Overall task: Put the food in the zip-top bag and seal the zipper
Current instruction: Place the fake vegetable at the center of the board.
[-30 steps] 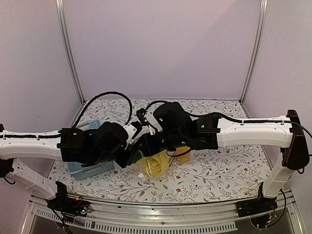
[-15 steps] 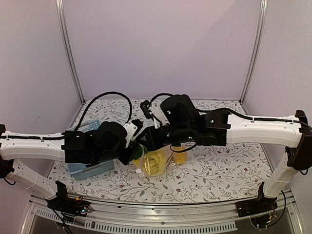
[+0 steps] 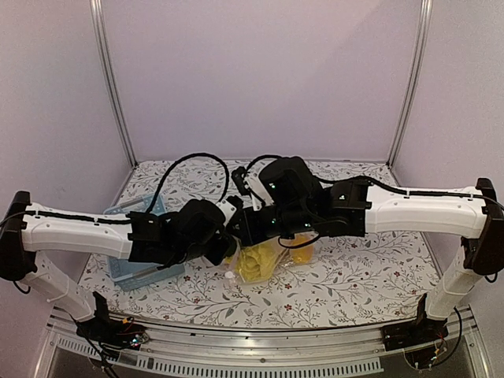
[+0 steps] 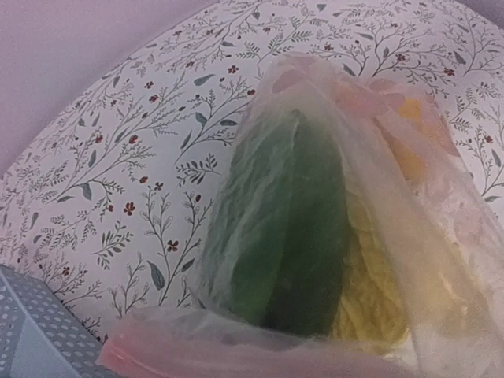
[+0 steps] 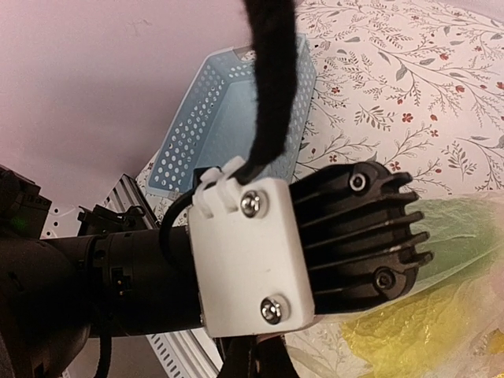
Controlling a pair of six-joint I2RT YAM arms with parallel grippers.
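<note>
Two robot arms are reaching inward from the near corners of a floral-patterned surface (image 3: 354, 283) and meeting at its middle. Nearest the viewer, the clear zip-top bag (image 3: 264, 268) is lying just in front of the two wrists, with the food showing yellow through the film. A light-blue slotted basket (image 3: 134, 272) is sitting to its left, under the left forearm. The left tool (image 3: 228, 249) is hanging over the bag's left end, and the right tool (image 3: 250, 227) is sitting just beside it, slightly farther back. Both tools are closed. Their fingertips are hidden, though the left one appears to be pinching the bag's mouth, since the film is rising taut toward its camera. In the left wrist view the zipper (image 4: 236, 350) is running crosswise along the bottom edge as a faint pinkish strip. Beyond it the dark-green bok choy (image 4: 291, 236) is pointing lengthwise away from the camera. The pale napa cabbage (image 4: 370, 299) is lying against it, and an orange fruit (image 4: 409, 142) is resting deeper in (a round yellow fruit cannot be picked out). The food seems bagged, so sealing looks next. The strip is stretching rightward from the left tool, and the right tool is the nearer one to press along it.
</note>
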